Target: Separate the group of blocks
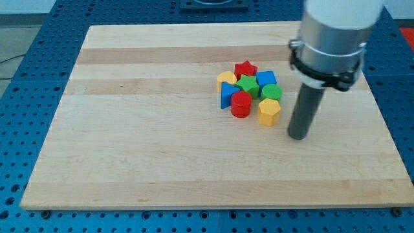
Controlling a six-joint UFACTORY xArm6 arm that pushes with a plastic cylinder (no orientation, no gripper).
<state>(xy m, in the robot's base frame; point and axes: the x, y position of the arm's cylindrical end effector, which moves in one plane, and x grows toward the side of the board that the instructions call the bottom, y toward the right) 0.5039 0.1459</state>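
Blocks (249,90) clustered on board (129,129); my tip (297,136) just right, apart.

The pale, matt wooden worktop (162,129) shows lengthwise grain (bands of lighter and darker boards). At its three o'clock side, my tip (297,136) ends a dark matt rod under a smooth grey metal-looking collar (330,48).

Wooden board (162,149) on blue pegboard table (39,77); tight cluster on it: red star (246,68), yellow heart-like block (226,78), green star (247,85), blue cube (266,78), blue triangle (226,96), red cylinder (240,104), green cylinder (272,92), yellow hexagon (269,111).
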